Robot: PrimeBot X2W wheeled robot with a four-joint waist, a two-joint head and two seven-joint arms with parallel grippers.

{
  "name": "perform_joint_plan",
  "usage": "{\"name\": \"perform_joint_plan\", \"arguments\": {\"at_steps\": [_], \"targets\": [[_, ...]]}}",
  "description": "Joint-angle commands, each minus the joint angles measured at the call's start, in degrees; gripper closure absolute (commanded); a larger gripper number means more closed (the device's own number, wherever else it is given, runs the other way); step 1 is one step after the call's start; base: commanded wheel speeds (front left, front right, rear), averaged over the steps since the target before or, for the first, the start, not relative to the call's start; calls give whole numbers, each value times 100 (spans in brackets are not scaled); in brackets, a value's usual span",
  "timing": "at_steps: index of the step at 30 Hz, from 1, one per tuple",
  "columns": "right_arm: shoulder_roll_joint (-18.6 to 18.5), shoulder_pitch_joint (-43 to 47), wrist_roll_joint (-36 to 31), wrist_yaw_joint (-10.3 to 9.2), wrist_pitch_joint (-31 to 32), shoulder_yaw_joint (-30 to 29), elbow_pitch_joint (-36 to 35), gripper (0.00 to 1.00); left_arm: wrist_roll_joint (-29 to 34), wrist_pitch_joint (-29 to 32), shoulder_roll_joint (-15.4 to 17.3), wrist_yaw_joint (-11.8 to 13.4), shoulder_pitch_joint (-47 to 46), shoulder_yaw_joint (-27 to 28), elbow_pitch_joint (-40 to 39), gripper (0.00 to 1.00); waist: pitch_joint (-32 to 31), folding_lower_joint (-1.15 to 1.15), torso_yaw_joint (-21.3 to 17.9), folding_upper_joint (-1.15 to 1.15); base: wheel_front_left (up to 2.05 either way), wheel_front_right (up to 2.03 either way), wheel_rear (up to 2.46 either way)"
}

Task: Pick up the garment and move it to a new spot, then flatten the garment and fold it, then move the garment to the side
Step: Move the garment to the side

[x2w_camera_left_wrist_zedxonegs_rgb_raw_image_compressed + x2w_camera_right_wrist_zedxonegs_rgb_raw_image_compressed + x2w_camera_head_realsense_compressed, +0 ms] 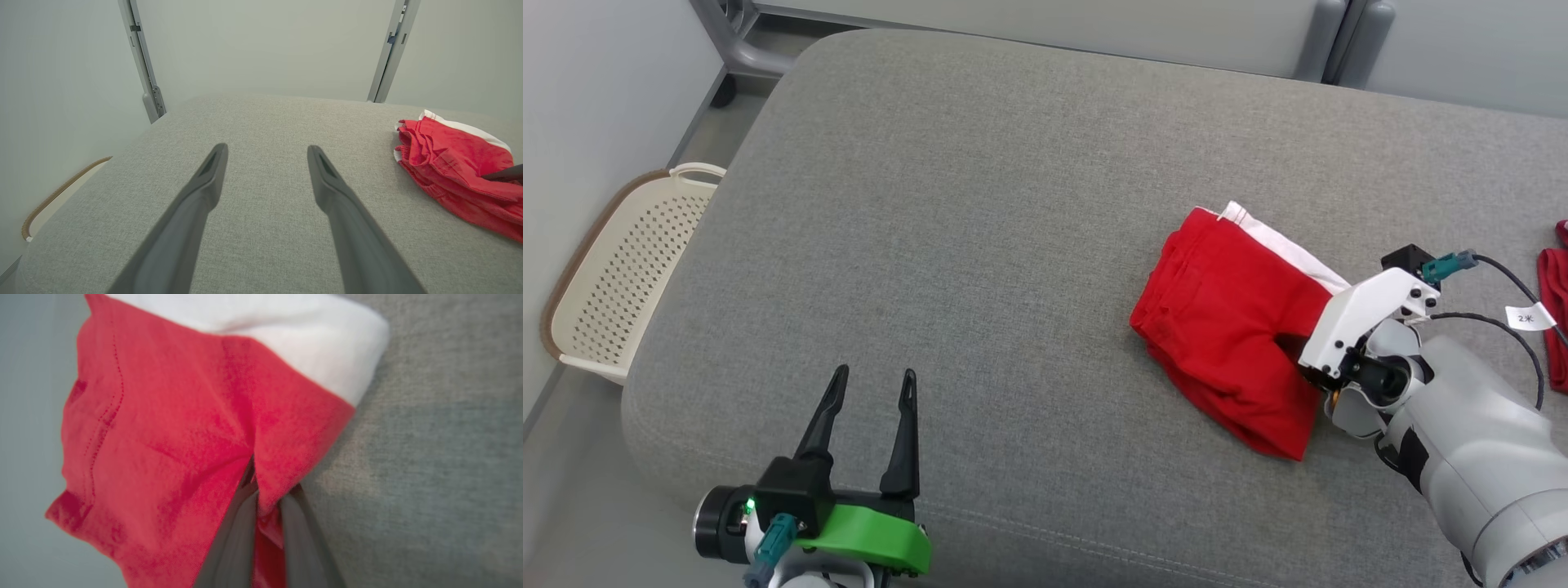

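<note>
The garment (1225, 327) is a folded red piece with a white layer showing along its far edge, lying on the right part of the grey cushion (1013, 204). My right gripper (1297, 347) reaches into its near right edge, fingertips buried in cloth. In the right wrist view the two dark fingers (233, 539) stand together with a red fold of the garment (163, 437) pinched between them. My left gripper (874, 376) hovers open over bare cushion at the front left, well away from the garment (449, 163); nothing lies between its fingers (267, 149).
A cream perforated basket (629, 269) stands on the floor left of the cushion. More red cloth (1556, 302) lies at the right edge. A grey metal frame (735, 41) runs behind the cushion. A black cable with a white tag (1529, 317) loops off the right wrist.
</note>
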Motion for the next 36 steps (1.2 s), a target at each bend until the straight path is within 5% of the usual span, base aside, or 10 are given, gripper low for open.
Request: {"name": "perform_joint_plan", "arguments": {"at_steps": [1,19,36], "targets": [[0,121,-28,-10,15,56,-49,100,-26,-19,7,20,-69,13,23,0,-19,0,-25,0,0,0,0],[-1173,46,-269,-8,766,1217,-1140,100,77,-19,7,-44,136,51,48,0,-379,0,-711,0,0,0,0],[-2125,-900,-883,-8,842,2286,-1012,100,139,-19,7,-156,-55,-24,60,0,-37,0,-709,0,0,0,0]]}}
